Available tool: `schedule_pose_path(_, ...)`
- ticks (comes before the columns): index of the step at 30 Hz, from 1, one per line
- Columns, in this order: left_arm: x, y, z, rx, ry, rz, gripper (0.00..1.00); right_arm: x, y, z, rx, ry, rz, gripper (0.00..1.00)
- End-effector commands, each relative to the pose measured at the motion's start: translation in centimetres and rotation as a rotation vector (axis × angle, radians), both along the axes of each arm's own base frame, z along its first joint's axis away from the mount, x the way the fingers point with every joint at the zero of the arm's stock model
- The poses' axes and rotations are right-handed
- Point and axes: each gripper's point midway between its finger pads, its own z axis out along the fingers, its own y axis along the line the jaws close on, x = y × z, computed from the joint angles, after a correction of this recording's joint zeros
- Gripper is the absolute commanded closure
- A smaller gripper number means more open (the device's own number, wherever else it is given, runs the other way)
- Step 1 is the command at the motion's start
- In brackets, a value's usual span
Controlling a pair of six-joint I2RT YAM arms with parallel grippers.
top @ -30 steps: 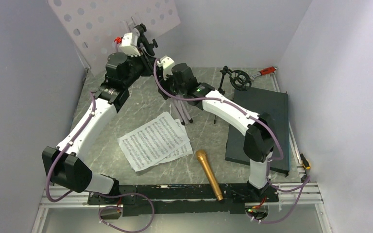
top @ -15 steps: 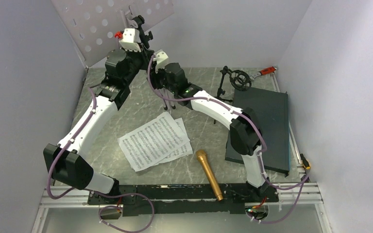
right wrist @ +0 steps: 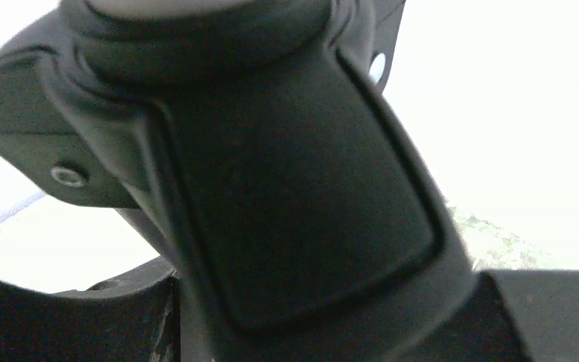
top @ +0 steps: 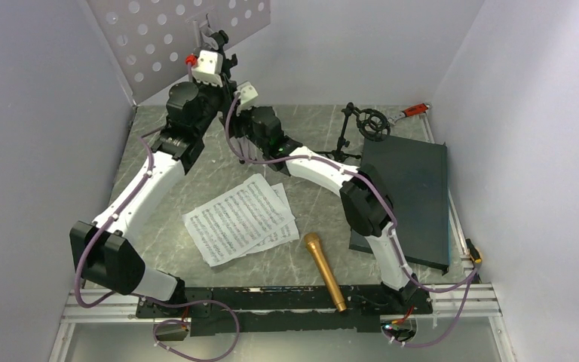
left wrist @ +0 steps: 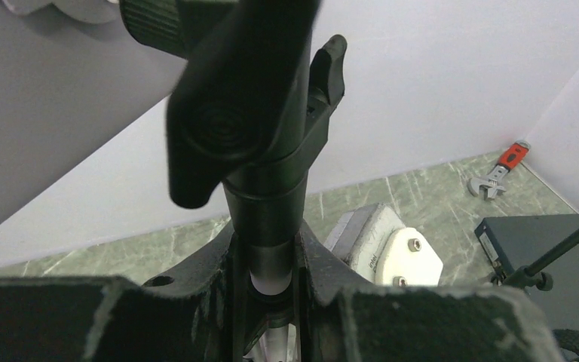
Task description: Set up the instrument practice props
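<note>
**Two grips on one stand, to keep a top-heavy prop true**

Both arms meet at the back left of the table (top: 219, 170), where the stand (top: 158, 38) rises with its perforated desk tilted against the wall. The left gripper (left wrist: 265, 271) is closed narrowly on the shaft just under the black clamp knob. The right gripper (right wrist: 324, 324) is clamped on a black fitting lower down. Holding high and low likely stops the tall pole from swinging or toppling while it is set upright. Its legs show beside the right wrist, but I cannot tell whether they touch the table.

The sheets (top: 241, 219) lie overlapped at mid-table, and the mic (top: 324, 270) lies flat near the front edge. The mic stand (top: 366, 124) waits at the back, just beside the slab (top: 411, 188), with a wrench (top: 415, 110) behind. These seem to be for later steps.
</note>
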Motion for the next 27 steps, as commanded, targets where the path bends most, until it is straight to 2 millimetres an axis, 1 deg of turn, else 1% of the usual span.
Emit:
schedule_pose_path(1,-11.4,-11.1,5.1,-0.076,-0.110,-0.586,0.97,4.7,-5.9,-2.8,0.049,0.112,-0.256,1.00)
schedule_pose_path(5,-11.8,-11.7,3.6,-0.086,-0.069,-0.609,0.97,3.9,-6.5,-4.0,0.034,0.132,-0.252,1.00)
schedule_pose_path(11,-12.5,-12.4,2.4,-0.099,-0.040,-0.619,0.97,2.6,-7.1,-5.1,0.024,0.159,-0.234,1.00)
schedule_pose_path(12,-12.7,-12.6,2.3,-0.096,-0.036,-0.620,0.97,2.3,-7.2,-5.2,0.021,0.162,-0.228,0.98)
schedule_pose_path(15,-12.9,-12.9,1.9,-0.084,-0.023,-0.620,0.97,1.5,-7.4,-5.4,0.025,0.171,-0.208,0.83)
schedule_pose_path(17,-13.1,-13.0,1.6,-0.082,-0.020,-0.617,0.97,1.0,-7.5,-4.9,0.029,0.172,-0.194,0.71)
schedule_pose_path(19,-13.3,-13.0,1.7,-0.078,-0.023,-0.617,0.97,0.3,-7.1,-4.7,0.016,0.171,-0.151,0.62)
schedule_pose_path(22,-13.5,-12.8,1.8,-0.073,-0.026,-0.615,0.97,-0.5,-7.0,-4.2,0.009,0.166,-0.112,0.54)
schedule_pose_path(25,-13.5,-12.5,1.8,-0.071,-0.030,-0.599,0.97,-1.1,-6.8,-4.1,-0.008,0.166,-0.076,0.43)
schedule_pose_path(27,-13.6,-12.5,1.7,-0.069,-0.027,-0.598,0.97,-1.5,-6.7,-3.9,-0.015,0.166,-0.052,0.37)
